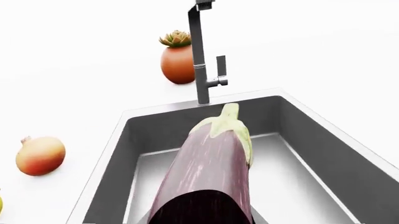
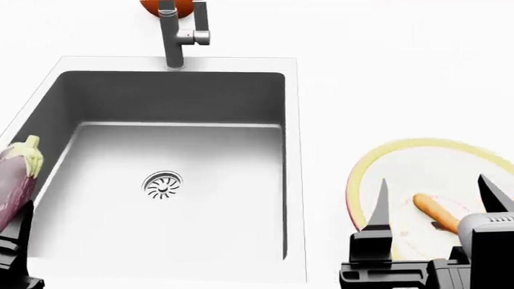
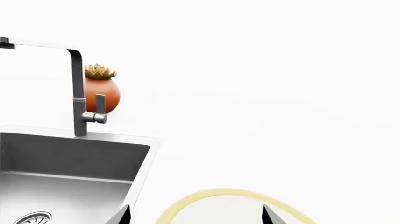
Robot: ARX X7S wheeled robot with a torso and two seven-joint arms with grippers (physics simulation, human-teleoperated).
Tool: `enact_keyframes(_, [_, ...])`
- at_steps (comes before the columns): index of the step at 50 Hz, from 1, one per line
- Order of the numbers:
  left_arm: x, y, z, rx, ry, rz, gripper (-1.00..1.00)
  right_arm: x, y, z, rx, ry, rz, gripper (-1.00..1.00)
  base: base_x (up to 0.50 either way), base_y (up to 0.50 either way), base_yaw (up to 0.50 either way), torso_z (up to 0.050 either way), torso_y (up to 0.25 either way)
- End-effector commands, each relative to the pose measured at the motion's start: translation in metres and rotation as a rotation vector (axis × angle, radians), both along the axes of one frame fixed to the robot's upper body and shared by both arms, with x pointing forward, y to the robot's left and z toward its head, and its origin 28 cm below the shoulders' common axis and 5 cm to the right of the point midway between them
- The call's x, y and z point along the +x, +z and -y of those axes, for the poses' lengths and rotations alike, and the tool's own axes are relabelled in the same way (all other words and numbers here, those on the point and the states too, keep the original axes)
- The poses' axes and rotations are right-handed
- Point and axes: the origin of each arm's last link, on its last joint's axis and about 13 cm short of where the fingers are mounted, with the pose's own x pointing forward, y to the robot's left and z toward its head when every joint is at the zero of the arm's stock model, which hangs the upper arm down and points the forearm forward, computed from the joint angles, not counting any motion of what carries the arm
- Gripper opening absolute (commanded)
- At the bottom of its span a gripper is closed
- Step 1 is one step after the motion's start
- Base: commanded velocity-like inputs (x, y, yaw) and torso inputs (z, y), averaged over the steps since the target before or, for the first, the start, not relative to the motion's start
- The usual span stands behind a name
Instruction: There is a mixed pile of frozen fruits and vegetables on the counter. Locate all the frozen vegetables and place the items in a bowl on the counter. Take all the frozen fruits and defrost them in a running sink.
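No writing or brand is being shown on any item. At the far left of the head view, the eggplant [image 2: 16, 180] is being held by the left gripper [image 2: 16, 241], which is clamped around its lower end; the fruit is purple with pale streaks and a pale green cap, and in the left wrist view it is being carried over the sink [image 1: 299, 140], stem pointing toward the faucet [image 1: 201, 60]. The pomegranate [image 1: 40, 155], yellow shading to red with a small crown tip, is lying on the white counter [image 1: 74, 70] beside the basin's rim. A round drain [image 2: 162, 185] is being displayed in the grey steel basin. Behind the faucet, a potted succulent [image 1: 177, 58] in an orange pot is standing. Further right, the bowl [image 2: 401, 150], white inside with a pale yellow rim, is resting on the counter, and the slim orange carrot [image 2: 436, 212] is lying in it. The right gripper [image 2: 435, 205] is being held above the bowl with its jaws spread wide on either side of the carrot, grasping nothing.
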Motion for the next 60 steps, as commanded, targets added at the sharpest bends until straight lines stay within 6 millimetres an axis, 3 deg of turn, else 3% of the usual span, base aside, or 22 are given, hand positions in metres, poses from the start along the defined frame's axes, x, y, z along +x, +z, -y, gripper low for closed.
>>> enact_keyframes(1, [0.000, 0.001, 0.000, -0.007, 0.004, 0.005, -1.00, 0.001, 0.000, 0.001, 0.001, -0.008, 0.003, 1.00, 0.00, -0.50, 0.00, 0.000, 0.000])
enact_keyframes(42, [-0.001, 0.001, 0.003, -0.009, -0.011, 0.011, -1.00, 0.001, 0.000, -0.002, -0.037, -0.004, 0.018, 1.00, 0.01, -0.47, 0.00, 0.000, 0.000])
enact_keyframes(47, [0.002, 0.003, 0.009, -0.044, -0.037, 0.010, -1.00, -0.002, 0.005, -0.001, -0.031, -0.005, 0.027, 1.00, 0.00, 0.00, 0.00, 0.000, 0.000])
enact_keyframes(56, [0.021, 0.041, 0.039, -0.049, -0.243, 0.034, -1.00, -0.005, 0.006, -0.004, -0.010, 0.041, 0.021, 1.00, 0.00, 0.00, 0.00, 0.000, 0.000])
enact_keyframes(60, [0.031, 0.047, 0.053, -0.054, -0.293, 0.024, -1.00, -0.005, 0.005, -0.004, -0.011, 0.051, 0.017, 1.00, 0.00, 0.00, 0.00, 0.000, 0.000])
